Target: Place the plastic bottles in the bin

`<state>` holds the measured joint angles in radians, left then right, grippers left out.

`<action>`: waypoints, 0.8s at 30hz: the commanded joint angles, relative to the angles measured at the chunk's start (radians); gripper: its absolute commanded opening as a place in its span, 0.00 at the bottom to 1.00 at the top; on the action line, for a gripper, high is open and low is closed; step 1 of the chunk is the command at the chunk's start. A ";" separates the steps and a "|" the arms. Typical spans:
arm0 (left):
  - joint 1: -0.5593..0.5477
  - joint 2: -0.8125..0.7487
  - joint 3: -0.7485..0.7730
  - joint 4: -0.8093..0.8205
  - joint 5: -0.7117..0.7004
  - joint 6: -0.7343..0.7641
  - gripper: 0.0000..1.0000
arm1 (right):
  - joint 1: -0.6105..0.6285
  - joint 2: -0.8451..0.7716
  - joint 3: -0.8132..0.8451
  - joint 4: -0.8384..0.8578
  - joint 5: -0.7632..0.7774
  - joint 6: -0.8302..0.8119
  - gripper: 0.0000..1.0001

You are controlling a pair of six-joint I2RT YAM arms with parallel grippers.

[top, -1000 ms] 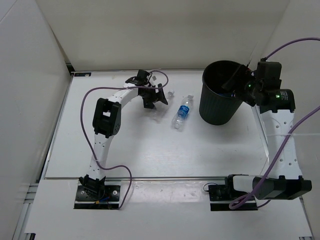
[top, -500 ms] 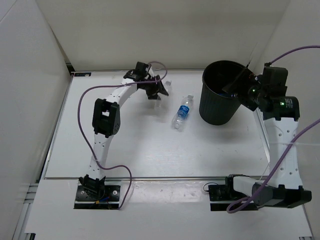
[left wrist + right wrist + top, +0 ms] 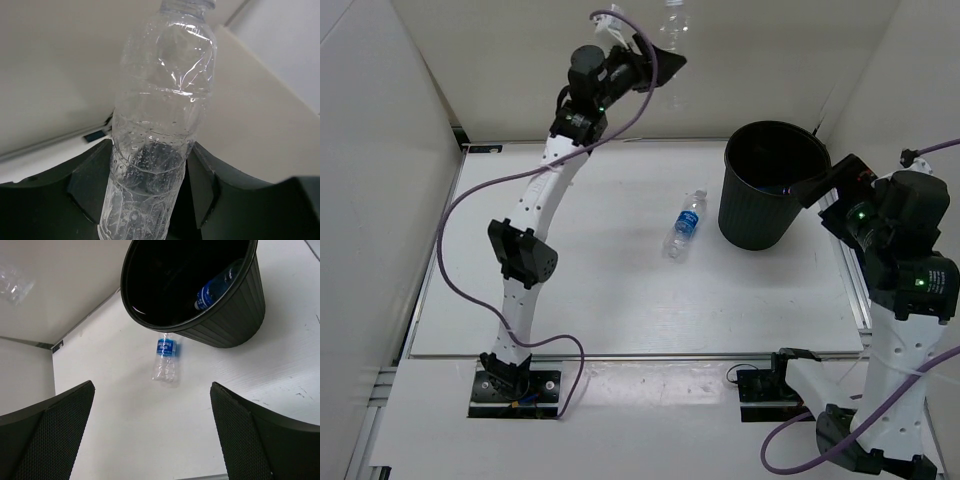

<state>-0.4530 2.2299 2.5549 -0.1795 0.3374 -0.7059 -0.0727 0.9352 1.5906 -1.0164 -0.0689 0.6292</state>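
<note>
1. My left fingers are clenched on the lower body of the clear bottle. Its cap end points up.
2. I hold this bottle high at the far side of the scene. It is left of the bin and well apart from it.
3. The bin stands upright at the far right of the surface. One sunk bottle with a blue label leans inside against the wall.
4. A loose bottle, also blue-labelled, lies flat on the surface just left of the bin.
5. My right fingers are spread wide and grasp nothing. They hang by the bin's right rim.
6. To do this step well, I judge that I should carry the clear bottle rightward until it is over the middle of the bin's mouth.
7. I should then lower it toward the rim before letting go, because a light empty bottle may bounce out.
8. My grip sits low on a thin wall, so I should move smoothly. The top could swing or the bottle could slip.
9. My right arm should keep off the rim while the left arm comes across.
</note>
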 commanded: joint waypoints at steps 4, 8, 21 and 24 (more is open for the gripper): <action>-0.186 0.053 0.001 0.305 -0.073 0.043 0.70 | -0.006 -0.019 0.109 -0.030 0.011 -0.032 1.00; -0.277 0.096 0.001 0.376 -0.130 0.052 0.70 | -0.006 -0.019 0.195 -0.040 -0.008 -0.098 1.00; -0.311 -0.010 -0.129 0.292 -0.248 0.166 1.00 | 0.027 -0.001 0.181 0.016 -0.094 -0.077 1.00; -0.254 -0.195 -0.376 0.282 -0.248 0.236 1.00 | 0.027 0.019 0.181 0.016 -0.103 -0.077 1.00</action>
<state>-0.7883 2.2601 2.2932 0.1127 0.1272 -0.5491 -0.0509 0.9352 1.7710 -1.0473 -0.1295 0.5510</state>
